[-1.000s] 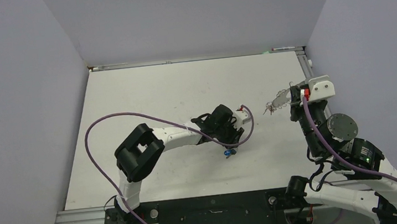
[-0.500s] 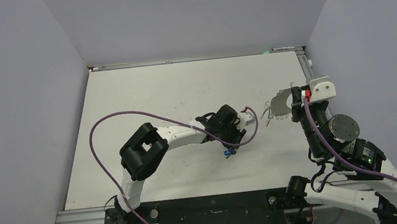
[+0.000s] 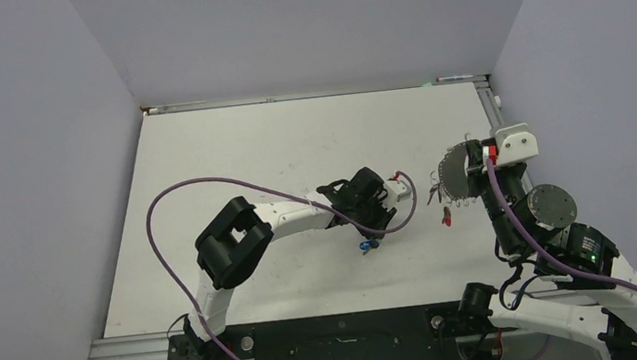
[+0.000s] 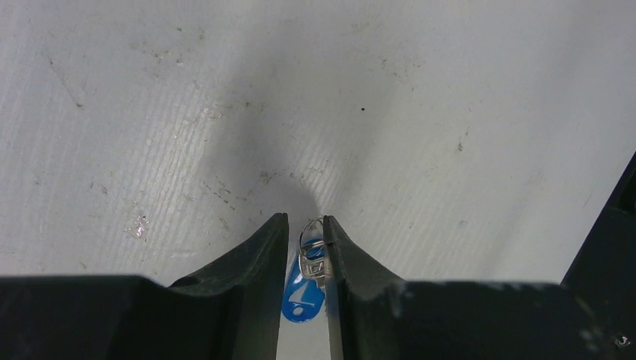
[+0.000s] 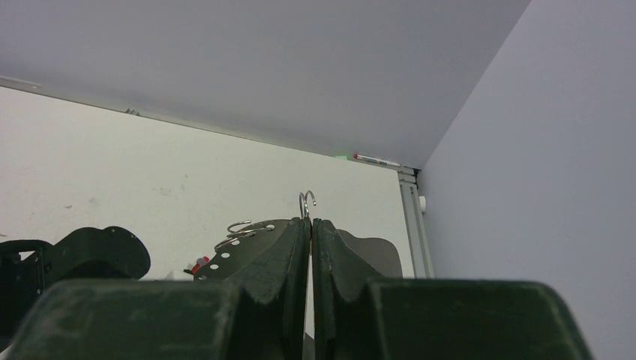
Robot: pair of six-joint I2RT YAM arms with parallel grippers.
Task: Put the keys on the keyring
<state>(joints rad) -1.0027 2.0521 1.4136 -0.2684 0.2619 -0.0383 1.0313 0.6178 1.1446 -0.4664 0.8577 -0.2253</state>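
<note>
Left arm: left jaws [image 3: 374,225] point down at the surface [image 3: 293,138], right of centre. Blue-tagged key [image 3: 365,246] lies on the surface at their tips.
Left wrist view: the jaws [image 4: 304,222] stand narrowly apart. The key [image 4: 306,285] sits in the gap. Its metal head touches the right-hand finger [image 4: 341,262], and a sliver of space shows against the other finger. Not clamped from both sides. The key's blue lower end shows between the fingers, but I cannot see the blade.

Right arm: right jaws [image 3: 467,174] are raised above the right side of the surface, pressed together on the keyring [image 3: 452,177]. The plate is held roughly flat.
Right wrist view: the jaws [image 5: 309,225] show no gap. One wire loop [image 5: 307,199] pokes up just past the tips. The perforated plate [image 5: 244,253] extends left, its lower part hidden behind the fingers.

Red-tagged key [image 3: 447,214] hangs from the ring's near-left edge, clear of the surface. A small dark piece beside it is too small to identify.
</note>
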